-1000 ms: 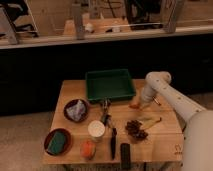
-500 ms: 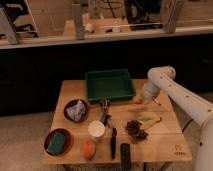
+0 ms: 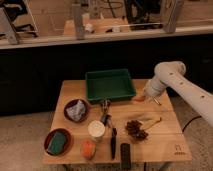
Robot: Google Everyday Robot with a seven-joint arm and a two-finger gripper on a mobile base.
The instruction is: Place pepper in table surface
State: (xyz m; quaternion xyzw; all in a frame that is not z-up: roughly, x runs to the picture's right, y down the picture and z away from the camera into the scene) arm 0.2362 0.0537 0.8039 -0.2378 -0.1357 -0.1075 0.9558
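Small orange-red pepper held in the air, just right of the green tray, near its front right corner. Pincer right beside the pepper, well above the wood, fingers pressed together. The pincer holds the pepper. White arm reaching in from the right side, bent down over the bench edge.

In front of the pepper, a yellow stick-like thing next to a dark brown prickly clump. Toward the middle, a white cup, a dark tool with a black handle and a black flat thing near the front edge. Round orange fruit close to the front. On the left, a dark bowl with a crumpled grey thing, and a red bowl with a green sponge. Small dark logo at the front right corner of the bench.
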